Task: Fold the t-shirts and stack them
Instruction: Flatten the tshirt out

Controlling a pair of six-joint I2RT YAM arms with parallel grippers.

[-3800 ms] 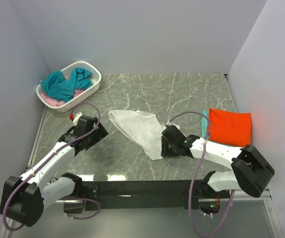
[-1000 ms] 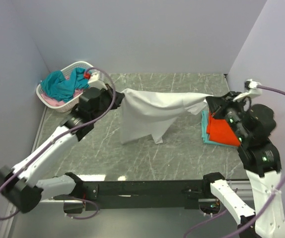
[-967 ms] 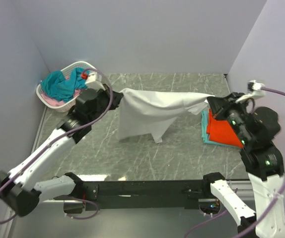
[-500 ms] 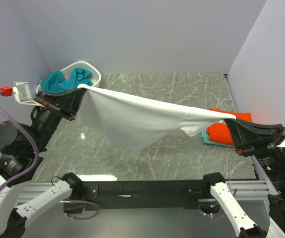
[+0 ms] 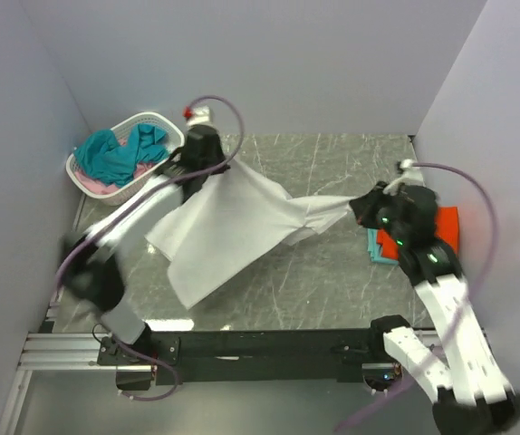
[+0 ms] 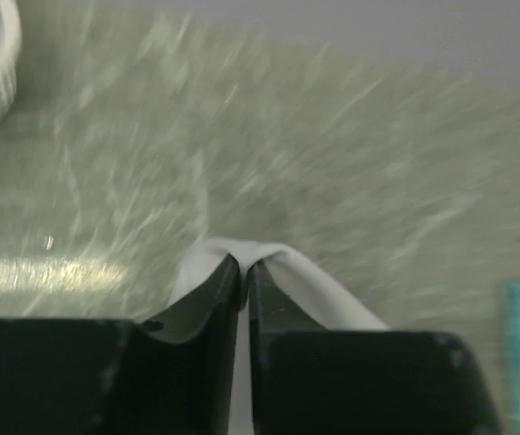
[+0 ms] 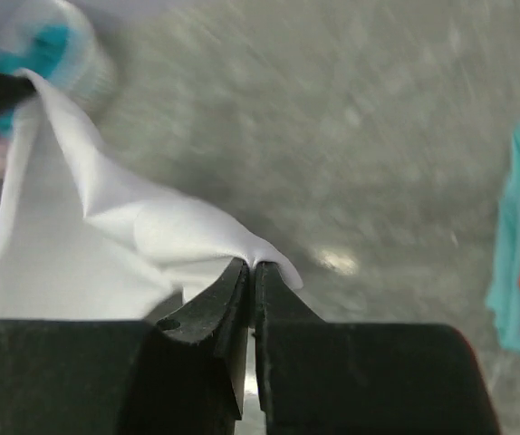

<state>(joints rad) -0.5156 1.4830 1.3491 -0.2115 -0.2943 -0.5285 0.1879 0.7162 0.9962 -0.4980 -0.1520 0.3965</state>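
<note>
One white t-shirt, pinched in closed left tool and closed right tool, slung between them

Stretched white t-shirt sags; orange-red t-shirt lies folded.

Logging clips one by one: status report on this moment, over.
Left gripper and right gripper pinched shut on white t-shirt. Shirt spread between them over table. Orange-red shirt at right edge, not in the way.

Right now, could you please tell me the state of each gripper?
Left gripper: closed, holding an edge of the white t-shirt.
Right gripper: closed, holding the same white t-shirt.
</note>
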